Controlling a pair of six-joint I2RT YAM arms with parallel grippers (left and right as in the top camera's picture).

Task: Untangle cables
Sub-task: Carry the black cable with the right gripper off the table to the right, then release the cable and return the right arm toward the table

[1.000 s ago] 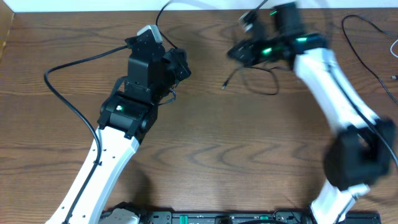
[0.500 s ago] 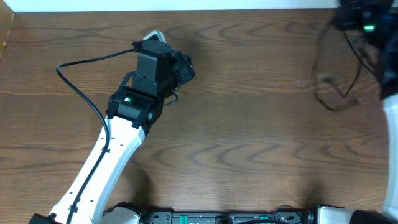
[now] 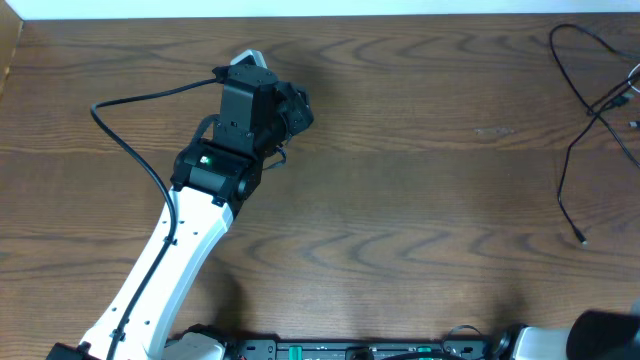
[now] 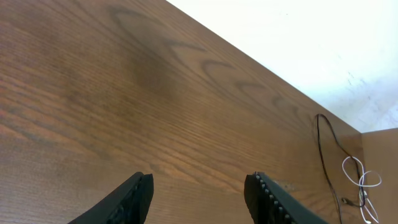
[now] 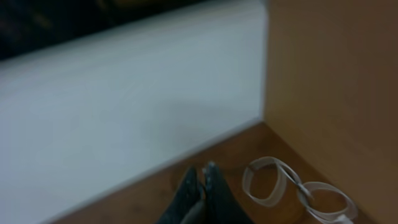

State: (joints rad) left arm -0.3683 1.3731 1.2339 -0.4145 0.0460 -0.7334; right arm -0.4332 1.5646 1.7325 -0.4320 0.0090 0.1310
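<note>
A moment ago the right arm (image 3: 605,335) was sweeping over the table (image 3: 400,200) with the black cable hanging from it. Now it is withdrawn to the far right, and from above only its base is seen. The black cable (image 3: 562,180) still hangs from the right gripper. The white cable (image 5: 267,161) lies in small loops in the corner, just beside the right gripper (image 5: 202,177), whose fingers are pressed together on the black cable. The left gripper (image 4: 199,180) has opened about halfway and holds nothing, above bare wood. So only one of the two cables is released. They are near each other, and I cannot tell if they still cross, so the untangling may not be finished.
</note>
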